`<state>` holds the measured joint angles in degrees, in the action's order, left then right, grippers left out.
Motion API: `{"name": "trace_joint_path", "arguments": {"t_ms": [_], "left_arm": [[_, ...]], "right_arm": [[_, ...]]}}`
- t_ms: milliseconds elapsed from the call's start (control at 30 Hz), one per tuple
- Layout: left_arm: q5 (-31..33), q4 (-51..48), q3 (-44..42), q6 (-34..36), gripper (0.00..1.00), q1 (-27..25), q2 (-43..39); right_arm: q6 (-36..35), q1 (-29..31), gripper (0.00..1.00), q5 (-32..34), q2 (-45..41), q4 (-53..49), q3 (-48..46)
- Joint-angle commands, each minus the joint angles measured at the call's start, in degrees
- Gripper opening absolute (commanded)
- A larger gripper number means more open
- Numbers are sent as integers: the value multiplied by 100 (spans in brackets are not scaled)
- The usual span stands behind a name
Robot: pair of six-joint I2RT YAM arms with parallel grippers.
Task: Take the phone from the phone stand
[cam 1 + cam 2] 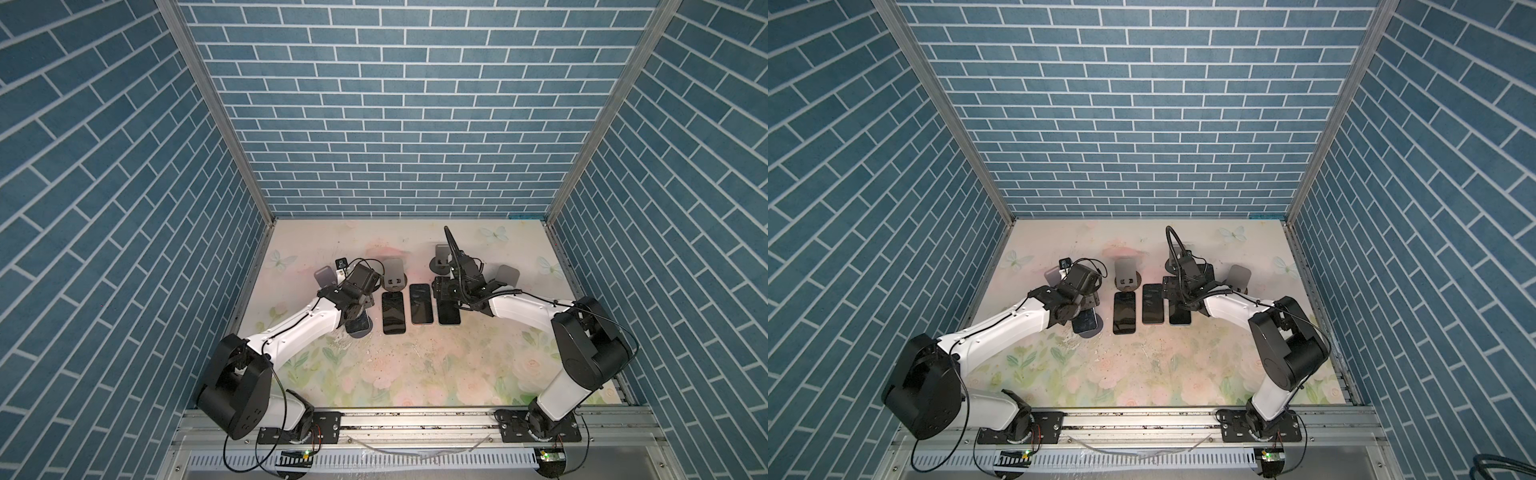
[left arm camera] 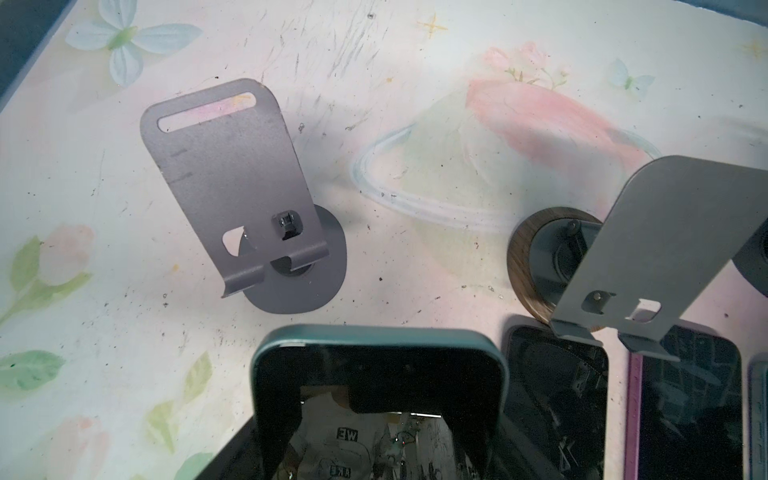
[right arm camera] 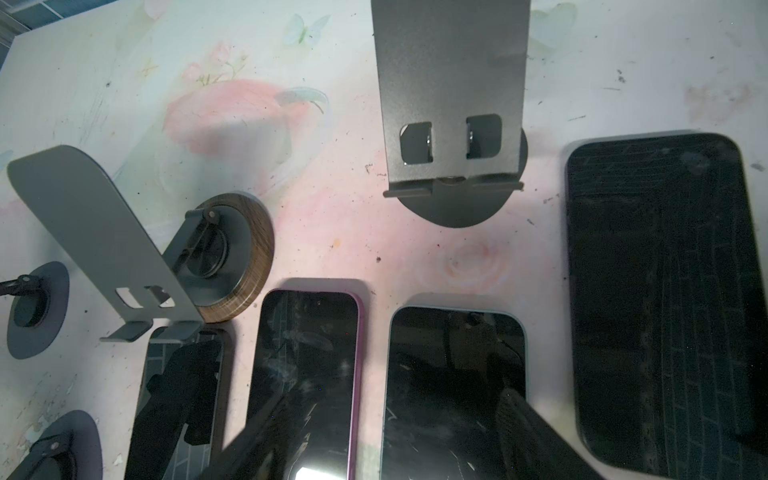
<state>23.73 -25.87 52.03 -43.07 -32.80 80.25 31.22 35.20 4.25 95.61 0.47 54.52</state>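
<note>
The phone [image 2: 380, 365], black-screened in a teal case, sits between the fingers of my left gripper [image 2: 380, 415], which is shut on its sides. It is still on the phone stand; another stand [image 2: 224, 174], a grey bent-metal plate on a round base, stands bare just beyond it. In both top views the phone [image 1: 360, 328] [image 1: 1087, 326] shows low under the left gripper [image 1: 359, 313] [image 1: 1086, 316], on the stand. My right gripper [image 3: 395, 436] [image 1: 446, 291] hangs open over other phones, holding nothing.
Three phones [image 1: 393, 311] [image 1: 421, 303] [image 1: 449, 316] lie flat in a row mid-table. Another phone [image 3: 665, 291] lies further right. Three more bare stands [image 1: 392, 272] [image 1: 441, 251] [image 1: 508, 274] stand behind them. Blue brick walls close in three sides.
</note>
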Motion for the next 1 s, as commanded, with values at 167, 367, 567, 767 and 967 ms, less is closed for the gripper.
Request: {"name": "trace_joint_path", "arguments": {"t_ms": [167, 367, 567, 767, 967], "left_arm": [[80, -331, 158, 271, 55, 27, -371], [-129, -548, 409, 371, 54, 21, -505], [-389, -737, 613, 349, 54, -48, -626], [-608, -869, 781, 197, 55, -253, -684], [-712, -891, 904, -40, 55, -696, -577]], "right_arm": [[195, -26, 79, -27, -245, -31, -152], [235, -14, 79, -30, -306, -10, -212], [218, -26, 79, 30, -368, -70, -205], [-1, -31, 79, 290, -411, -312, -90], [-195, -131, 79, 893, -381, -1046, 271]]}}
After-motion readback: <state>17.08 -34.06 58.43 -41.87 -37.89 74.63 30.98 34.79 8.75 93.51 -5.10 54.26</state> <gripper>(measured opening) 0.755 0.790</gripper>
